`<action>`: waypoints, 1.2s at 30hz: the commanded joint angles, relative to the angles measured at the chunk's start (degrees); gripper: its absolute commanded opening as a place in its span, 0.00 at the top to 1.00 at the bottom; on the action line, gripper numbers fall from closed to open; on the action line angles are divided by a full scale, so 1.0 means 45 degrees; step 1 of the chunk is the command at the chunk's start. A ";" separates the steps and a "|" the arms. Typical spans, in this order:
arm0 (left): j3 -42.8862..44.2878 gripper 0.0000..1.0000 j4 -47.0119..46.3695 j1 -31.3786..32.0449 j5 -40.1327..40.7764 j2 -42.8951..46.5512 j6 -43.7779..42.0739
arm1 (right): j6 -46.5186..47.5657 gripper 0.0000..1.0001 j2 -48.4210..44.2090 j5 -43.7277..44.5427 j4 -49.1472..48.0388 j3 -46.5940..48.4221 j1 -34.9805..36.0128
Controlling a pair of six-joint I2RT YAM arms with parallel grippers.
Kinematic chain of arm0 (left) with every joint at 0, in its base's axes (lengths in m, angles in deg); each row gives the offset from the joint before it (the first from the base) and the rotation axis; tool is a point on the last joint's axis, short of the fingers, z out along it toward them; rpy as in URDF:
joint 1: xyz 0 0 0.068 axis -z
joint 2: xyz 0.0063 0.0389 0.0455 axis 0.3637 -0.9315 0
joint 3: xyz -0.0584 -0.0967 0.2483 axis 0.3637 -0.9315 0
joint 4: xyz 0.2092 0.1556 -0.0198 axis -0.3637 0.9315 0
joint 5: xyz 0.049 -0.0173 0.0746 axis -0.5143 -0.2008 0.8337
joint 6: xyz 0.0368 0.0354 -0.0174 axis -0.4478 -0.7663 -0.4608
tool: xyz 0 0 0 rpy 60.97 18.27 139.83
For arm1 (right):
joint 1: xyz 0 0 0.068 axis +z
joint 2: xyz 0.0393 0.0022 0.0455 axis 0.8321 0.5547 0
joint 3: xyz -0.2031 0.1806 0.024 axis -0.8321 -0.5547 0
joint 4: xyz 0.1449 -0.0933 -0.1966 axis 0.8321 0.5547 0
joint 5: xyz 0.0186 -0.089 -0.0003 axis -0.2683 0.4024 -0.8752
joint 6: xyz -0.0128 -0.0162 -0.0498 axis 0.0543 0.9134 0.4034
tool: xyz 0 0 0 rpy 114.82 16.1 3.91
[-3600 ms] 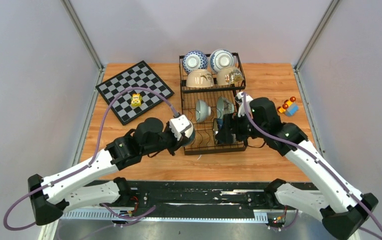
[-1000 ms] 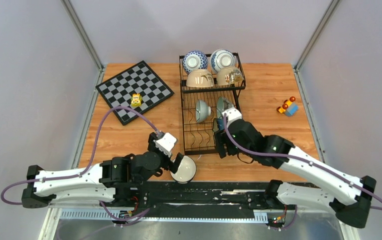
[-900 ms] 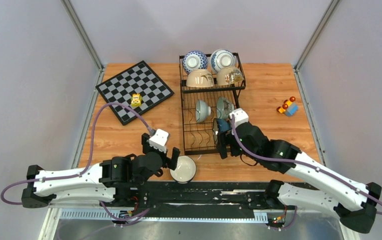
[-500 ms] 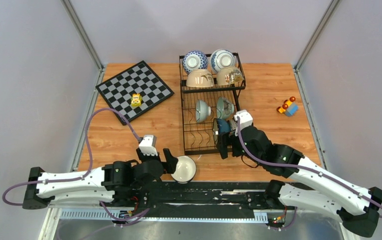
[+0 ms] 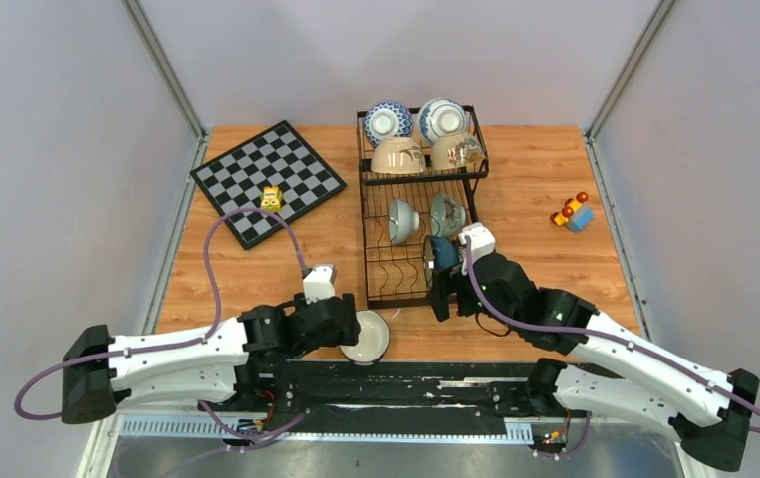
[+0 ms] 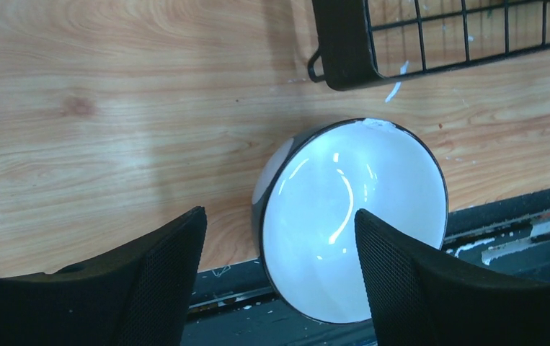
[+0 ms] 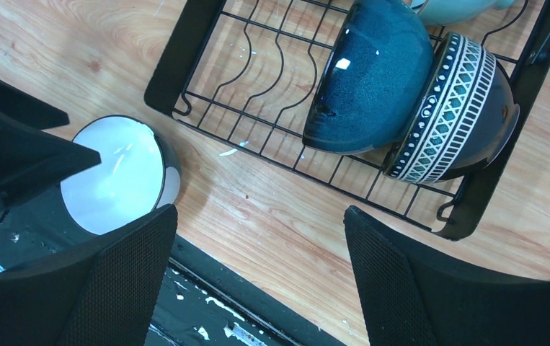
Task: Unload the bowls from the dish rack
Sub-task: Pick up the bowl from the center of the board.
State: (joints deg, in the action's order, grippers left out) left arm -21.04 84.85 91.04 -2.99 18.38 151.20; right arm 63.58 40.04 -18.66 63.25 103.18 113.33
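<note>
left gripper (image 6: 279, 216): jaws spread wide, holding nothing; white bowl (image 6: 351, 223) upright on the table (image 6: 113, 108), just ahead between the fingers; dish rack (image 6: 344, 65) corner beyond it. right gripper (image 7: 257, 213): jaws wide apart, empty; dark blue bowl (image 7: 373, 79) and patterned bowl (image 7: 452, 108) stand on edge, nested together, in the rack's lower tray ahead.

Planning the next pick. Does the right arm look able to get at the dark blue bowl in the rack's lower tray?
Probably yes: the right gripper hangs open facing the dark blue bowl, with nothing between them.
</note>
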 commanded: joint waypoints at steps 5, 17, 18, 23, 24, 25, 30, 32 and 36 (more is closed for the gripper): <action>-0.0122 0.30 -0.1150 -0.0613 -0.2037 -0.1677 -0.1308 | 0.0085 0.11 -0.0165 -0.0128 -0.0166 -0.0276 0.0162; -0.0046 0.83 -0.0916 -0.0866 -0.1617 -0.2313 -0.1582 | 0.0366 0.11 -0.0333 0.0206 -0.0088 -0.0214 0.0162; -0.0045 0.88 -0.0809 -0.0875 -0.1508 -0.2240 -0.1549 | 0.0387 0.11 -0.0362 0.0233 -0.0071 -0.0215 0.0162; 0.0178 1.00 -0.0071 -0.1057 -0.0797 -0.1326 -0.1453 | 0.0497 0.11 -0.0486 0.0333 -0.0010 -0.0177 0.0162; 0.0267 1.00 0.0121 -0.1131 -0.0674 -0.1089 -0.1482 | 0.0528 0.11 -0.0503 0.0370 -0.0010 -0.0152 0.0162; 0.0422 1.00 0.0341 -0.1248 -0.0541 -0.0852 -0.1524 | 0.0578 0.11 -0.0523 0.0402 -0.0002 -0.0114 0.0162; 0.1337 1.00 0.1724 -0.2203 0.0179 0.0241 -0.1892 | 0.0817 0.11 -0.0665 0.0616 0.0172 0.0050 0.0161; 0.1602 1.00 0.2104 -0.2778 0.0329 0.0602 -0.2076 | 0.0892 0.11 -0.0763 0.0713 0.0219 0.0077 0.0161; 0.1585 1.00 0.2230 -0.4497 -0.0235 0.1224 -0.2329 | 0.0907 0.11 -0.0884 0.0758 0.0291 0.0024 0.0162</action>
State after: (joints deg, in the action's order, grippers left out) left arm -15.25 93.79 77.23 -4.68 21.28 141.82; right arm 66.66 37.05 -16.85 63.09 102.85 113.33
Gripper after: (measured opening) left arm 0.036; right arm 0.894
